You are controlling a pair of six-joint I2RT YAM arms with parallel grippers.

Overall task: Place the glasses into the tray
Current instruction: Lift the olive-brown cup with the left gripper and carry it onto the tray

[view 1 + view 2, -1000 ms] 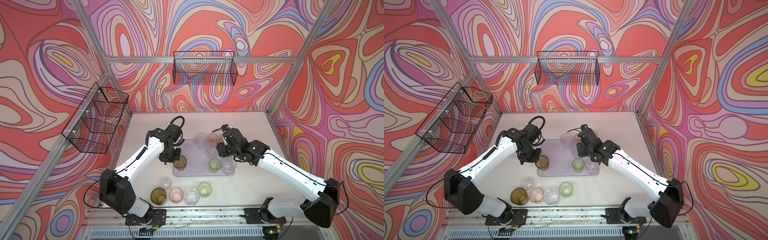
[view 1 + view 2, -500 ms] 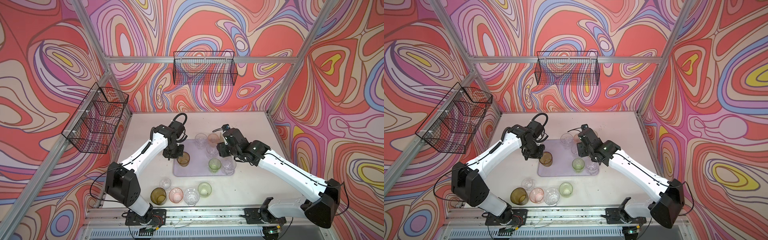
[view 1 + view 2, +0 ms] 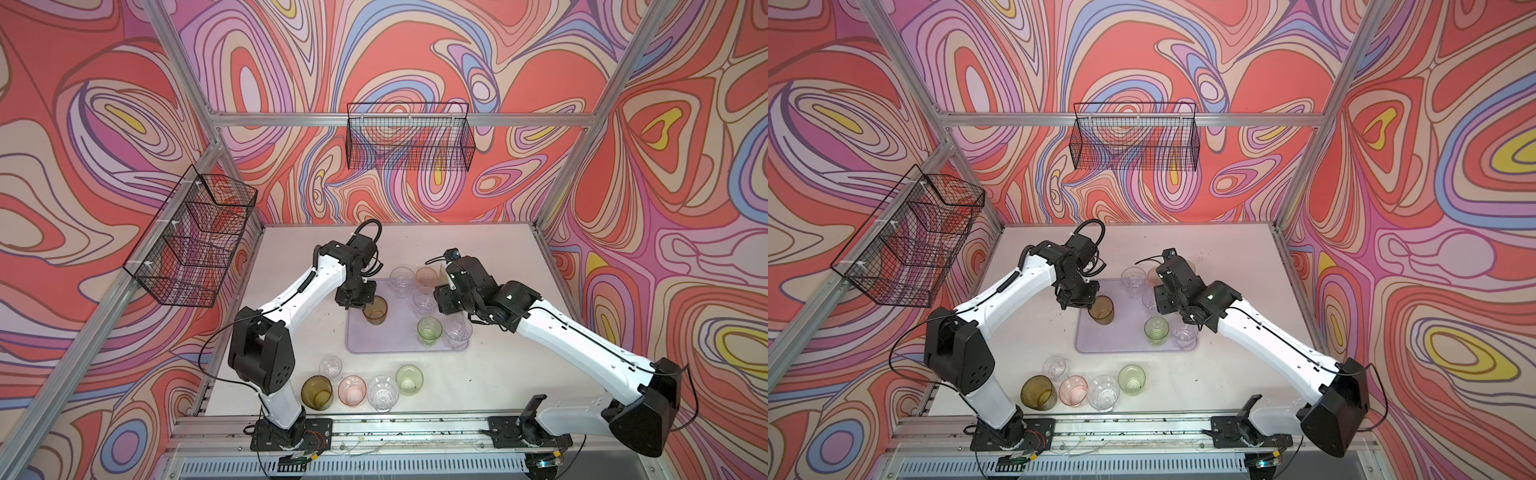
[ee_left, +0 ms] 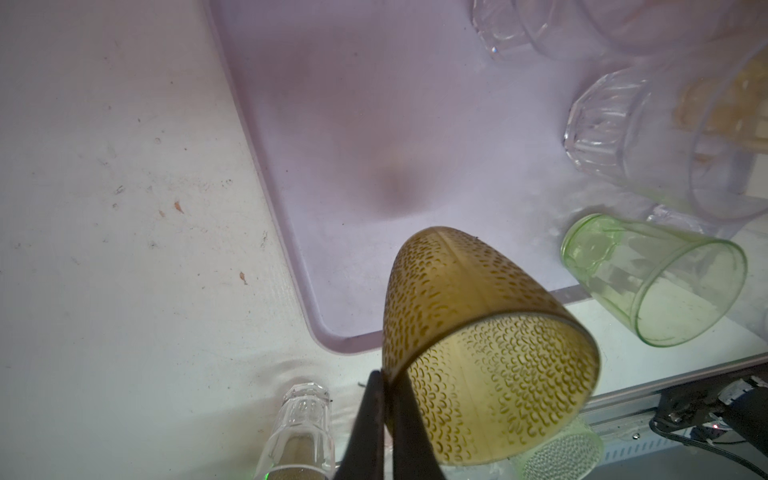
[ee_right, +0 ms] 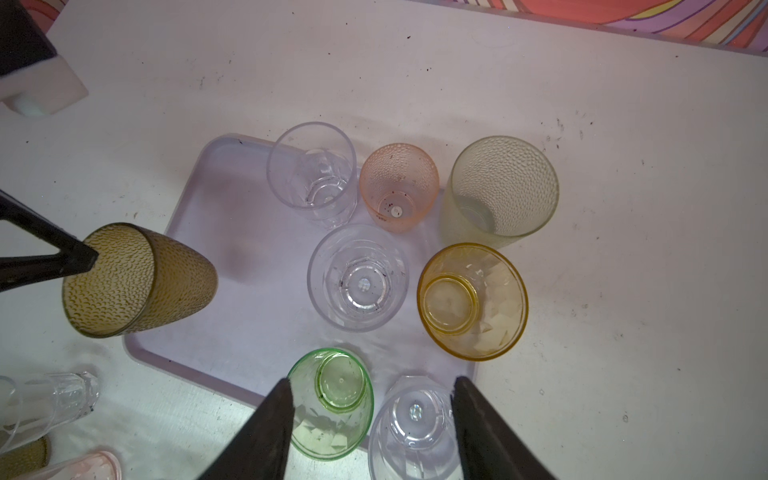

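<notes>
**Olive-brown glass pinched by its rim at the tray's edge**

The left end effector (image 4: 384,380) is clamped on the rim of the olive-brown glass (image 4: 478,353), one finger inside the mouth and one outside. The glass hangs tilted from it. Its mouth is toward the end effector and its base reaches out over the tray (image 4: 374,104), just inside the tray side nearest the left arm. Its shadow falls on the tray floor, apart from the base.

The right end effector (image 5: 372,384) hovers over the opposite side of the tray, fingers apart and gripping nothing. Beneath it, at the tray's corner, a green glass (image 5: 332,403) and a clear glass (image 5: 415,419) stand side by side. More glasses stand further into the tray.

A cluster of five glasses (image 3: 352,390) stands on the worktop (image 3: 498,257), off the tray on the side toward the arm bases.
</notes>
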